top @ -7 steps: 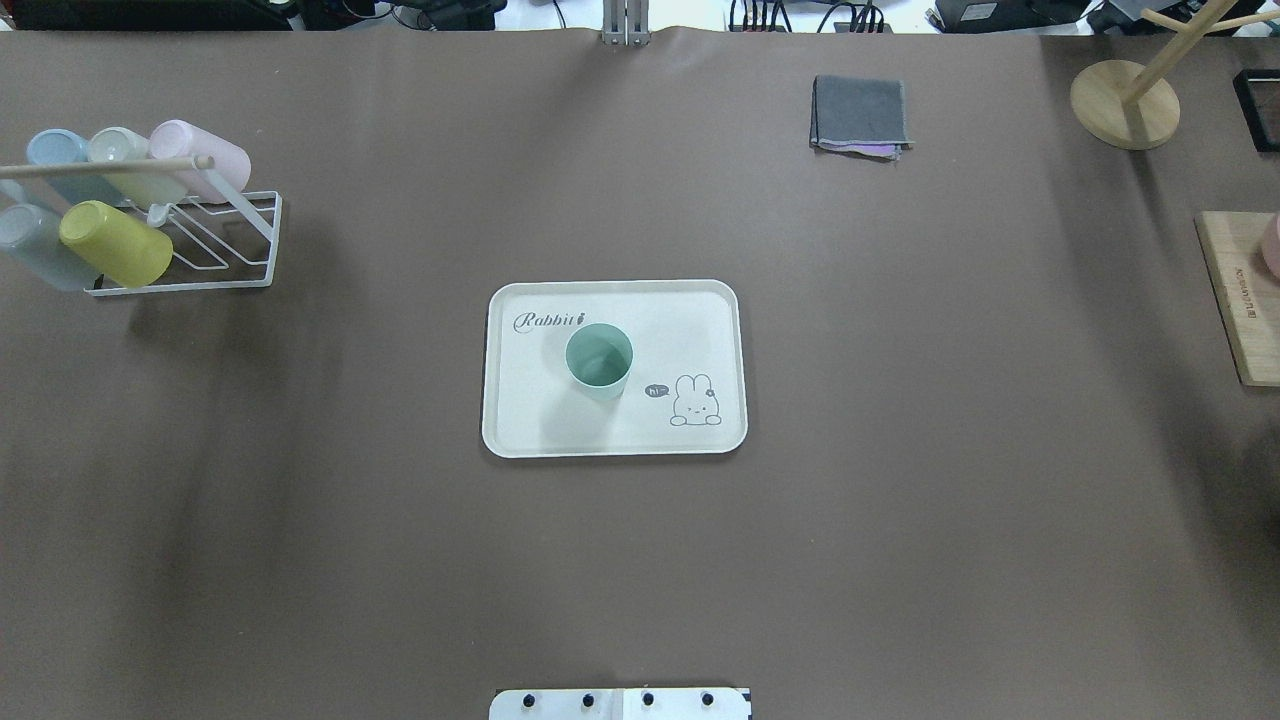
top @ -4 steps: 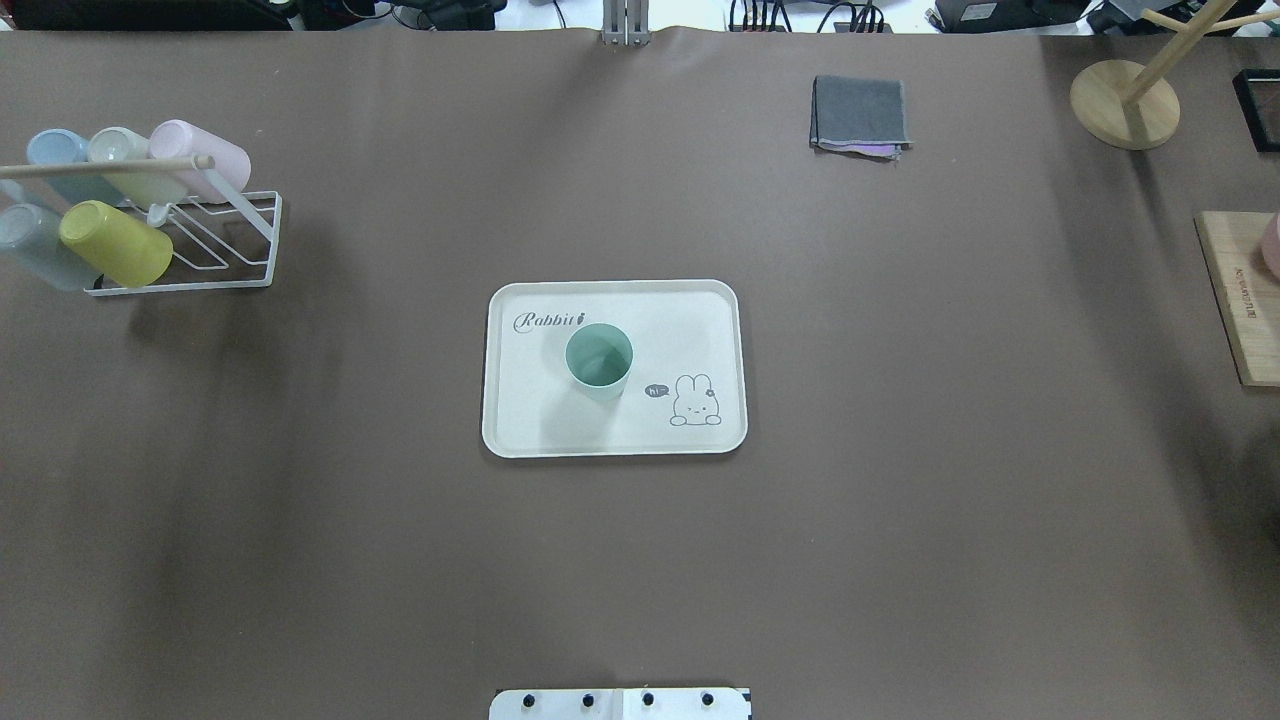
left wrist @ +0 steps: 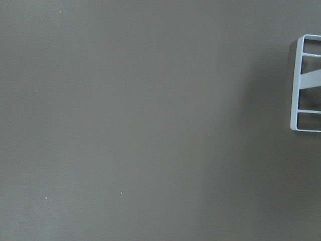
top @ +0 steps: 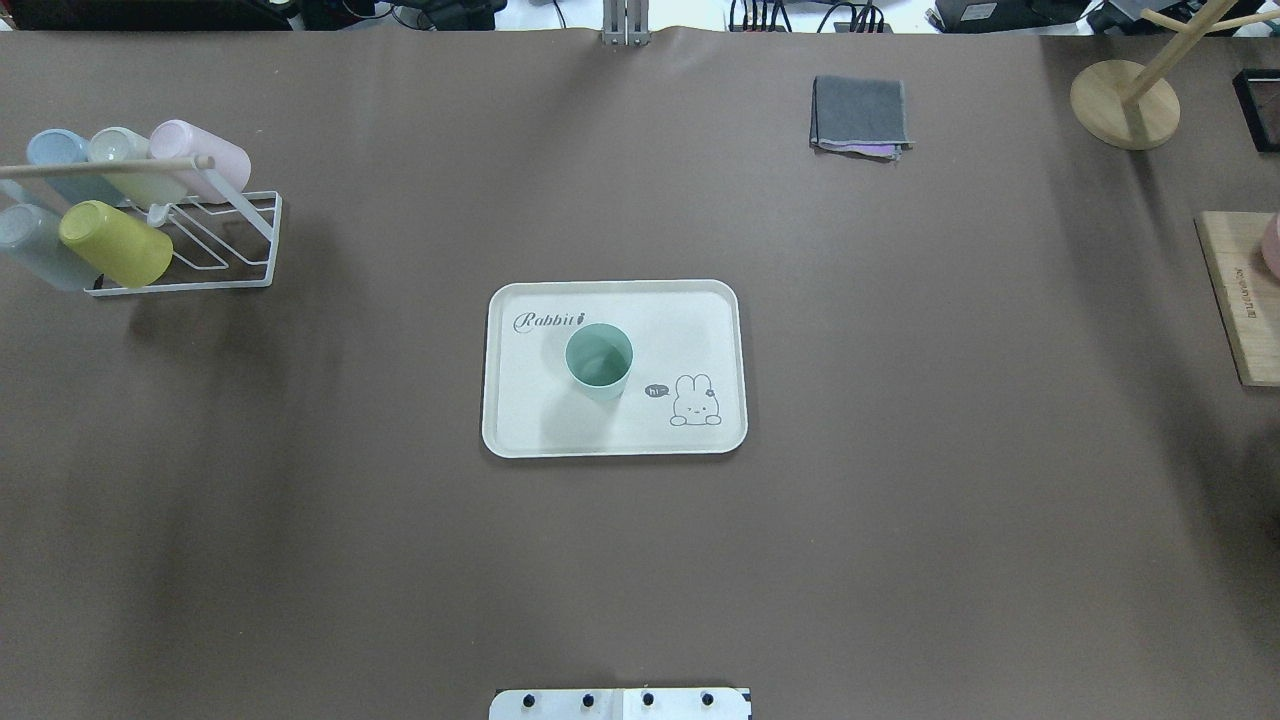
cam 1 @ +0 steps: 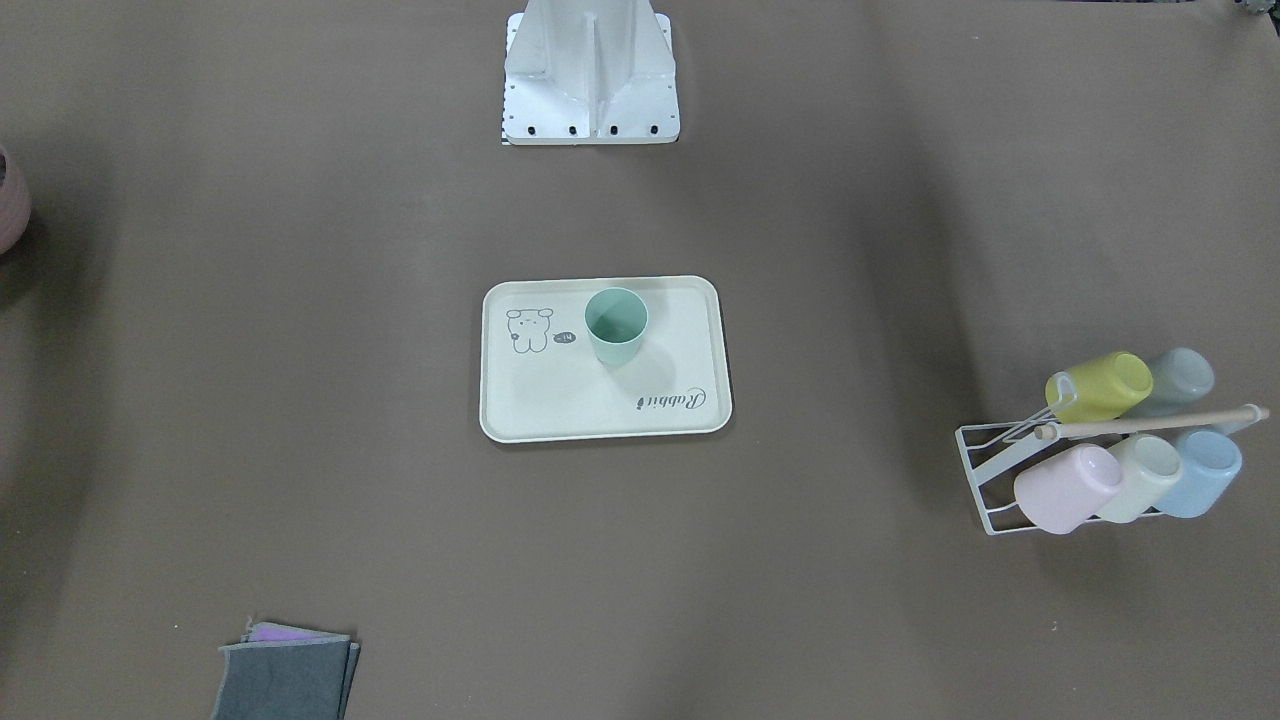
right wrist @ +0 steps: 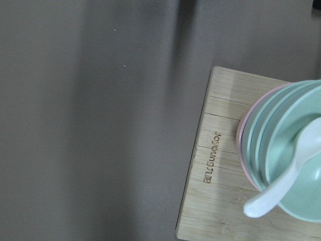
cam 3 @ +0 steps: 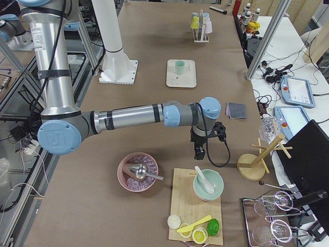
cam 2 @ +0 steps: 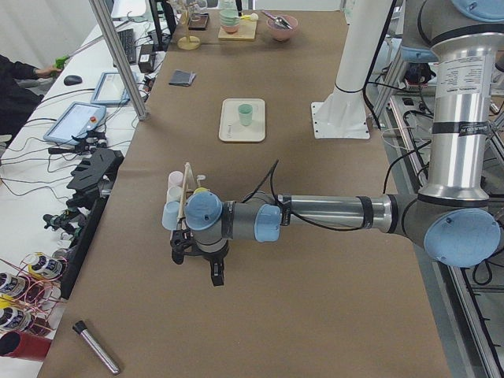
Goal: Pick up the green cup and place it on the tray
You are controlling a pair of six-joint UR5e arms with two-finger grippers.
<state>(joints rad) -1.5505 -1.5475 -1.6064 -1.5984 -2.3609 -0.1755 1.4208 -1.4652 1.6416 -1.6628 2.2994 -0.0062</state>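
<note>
The green cup (top: 599, 360) stands upright on the cream tray (top: 700, 310) at the table's middle, next to the "Rabbit" script. It also shows in the front view (cam 1: 616, 325), on the tray (cam 1: 560, 400). No gripper is near it. My left gripper (cam 2: 197, 264) hangs over the table beside the cup rack, far from the tray, seen only in the left side view. My right gripper (cam 3: 200, 149) hangs near the bamboo board, seen only in the right side view. Both are open.
A white wire rack (top: 200, 240) with several pastel cups stands at the far left. A folded grey cloth (top: 860, 112) lies at the back right. A wooden stand (top: 1124, 104) and a bamboo board (top: 1240, 300) with stacked bowls (right wrist: 286, 150) are at the right.
</note>
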